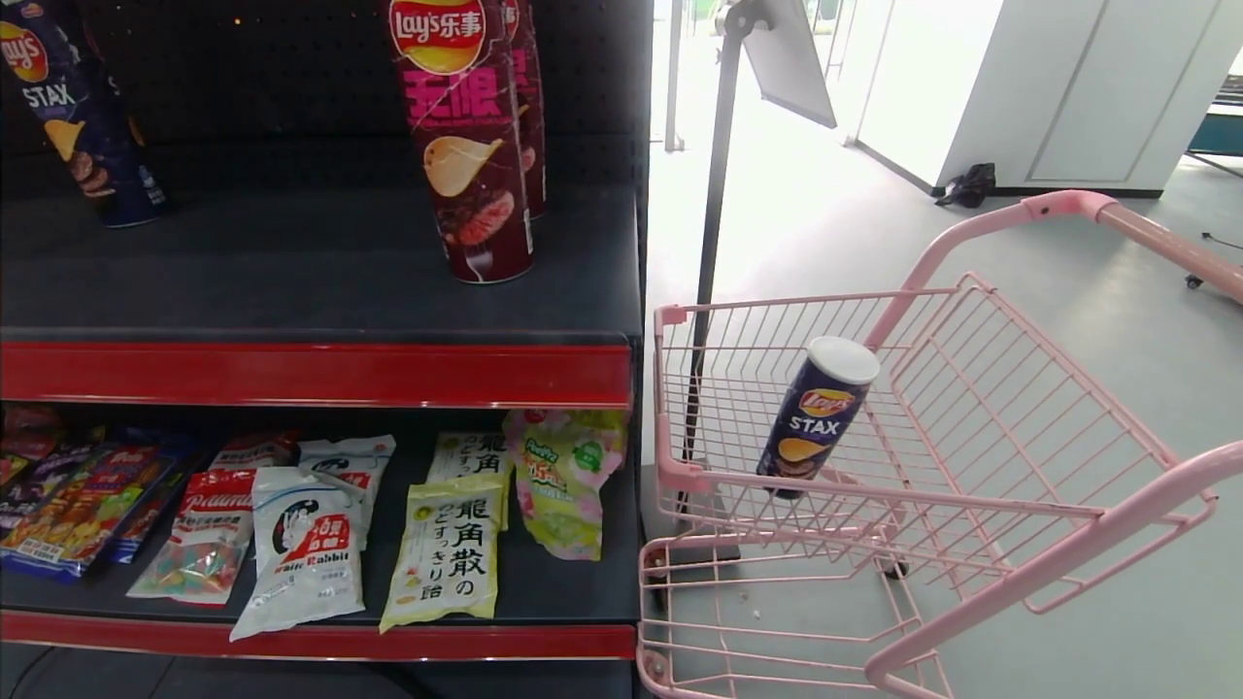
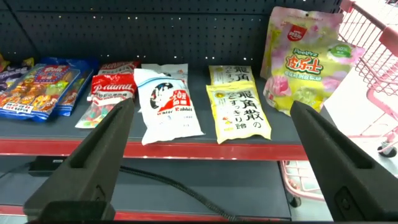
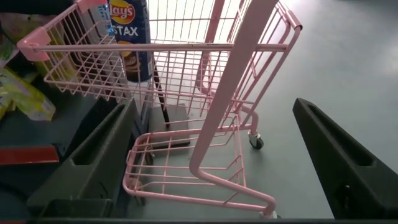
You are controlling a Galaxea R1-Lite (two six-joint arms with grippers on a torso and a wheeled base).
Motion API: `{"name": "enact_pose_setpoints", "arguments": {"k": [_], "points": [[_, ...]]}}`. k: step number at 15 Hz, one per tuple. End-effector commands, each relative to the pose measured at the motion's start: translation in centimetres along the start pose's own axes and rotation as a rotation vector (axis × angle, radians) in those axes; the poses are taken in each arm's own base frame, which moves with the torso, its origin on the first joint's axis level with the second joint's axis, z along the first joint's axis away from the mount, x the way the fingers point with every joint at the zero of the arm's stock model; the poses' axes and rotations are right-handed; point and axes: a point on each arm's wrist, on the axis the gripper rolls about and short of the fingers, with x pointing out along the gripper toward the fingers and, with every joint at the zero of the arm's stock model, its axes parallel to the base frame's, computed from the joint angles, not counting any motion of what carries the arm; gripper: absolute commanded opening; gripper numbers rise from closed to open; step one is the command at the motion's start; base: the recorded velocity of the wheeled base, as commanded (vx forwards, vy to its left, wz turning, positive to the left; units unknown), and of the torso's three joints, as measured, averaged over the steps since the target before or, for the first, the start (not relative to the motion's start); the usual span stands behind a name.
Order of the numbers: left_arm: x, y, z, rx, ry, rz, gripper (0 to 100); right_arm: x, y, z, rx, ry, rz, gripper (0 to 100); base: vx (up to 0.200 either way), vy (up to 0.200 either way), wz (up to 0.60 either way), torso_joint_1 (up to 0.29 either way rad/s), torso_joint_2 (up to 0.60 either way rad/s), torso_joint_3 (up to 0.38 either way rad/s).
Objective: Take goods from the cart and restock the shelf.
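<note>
I'm lining up the pick: right hand [image 3: 214,104], spread and empty, is sitting low, with the can [image 3: 132,43] standing in the cart [image 3: 231,81] ahead and above it. Left hand [image 2: 212,106], also spread, is facing the shelf [image 2: 186,149]. Next, I judge, I'm lifting over the rim.

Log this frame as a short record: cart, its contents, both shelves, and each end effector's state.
cart: pink cart, beside the shelf's right end
cart contents: one blue chip can standing inside, white lid up
upper shelf: maroon chip cans at right, another blue can at far left
lower shelf: snack bags in a row
left end effector: open, empty, facing the lower shelf
right end effector: open, empty, facing the cart
</note>
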Motion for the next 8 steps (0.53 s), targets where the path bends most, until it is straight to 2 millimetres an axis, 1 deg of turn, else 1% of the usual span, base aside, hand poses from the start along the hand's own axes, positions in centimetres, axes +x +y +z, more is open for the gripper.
{"name": "enact_pose_setpoints", "arguments": {"k": [1, 8], "points": [[0.00, 0.00, 0.01, -0.001, 0.001, 0.000, 100, 0.00, 0.00, 0.00, 0.001, 0.001, -0.001, 100, 0.000, 0.000, 0.00, 0.000, 0.00, 0.000], [0.00, 0.00, 0.01, -0.001, 0.001, 0.000, 100, 0.01, 0.00, 0.00, -0.004, 0.001, 0.002, 100, 0.000, 0.000, 0.00, 0.000, 0.00, 0.000]]}}
